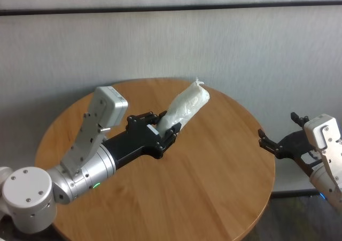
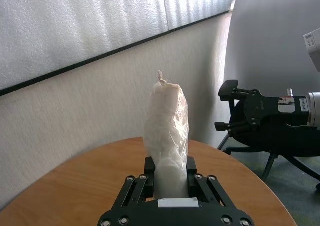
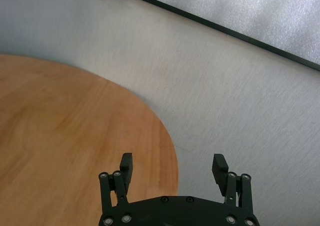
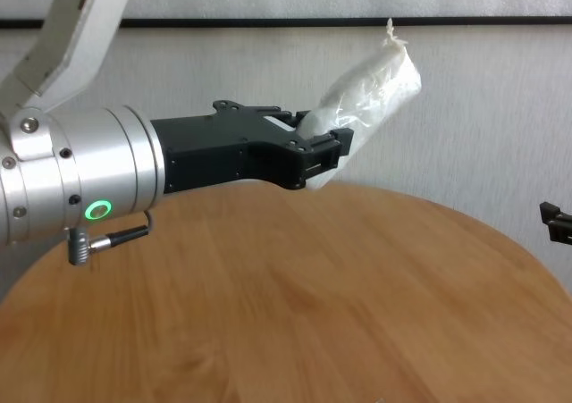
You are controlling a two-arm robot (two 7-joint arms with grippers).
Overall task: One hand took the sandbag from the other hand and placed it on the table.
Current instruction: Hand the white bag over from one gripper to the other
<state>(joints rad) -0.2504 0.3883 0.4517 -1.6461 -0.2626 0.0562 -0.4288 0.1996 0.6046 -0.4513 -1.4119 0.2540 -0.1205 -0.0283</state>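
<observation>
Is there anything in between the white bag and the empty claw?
No. In the head view, only bare table and open air lie between the sandbag, held up by the left gripper, and the open right gripper off the table's edge.

From my head I look forward and down over the whole round table [image 1: 214, 166], wall behind it. My chest camera sits low at the table's [image 4: 295, 314] near edge, facing across it, my left forearm close. My left wrist camera looks along my left gripper [image 2: 172, 186] over the table's far rim toward my right gripper [image 2: 235, 110]. My right wrist camera faces the table's [image 3: 65, 126] edge past my right gripper [image 3: 173, 167].
</observation>
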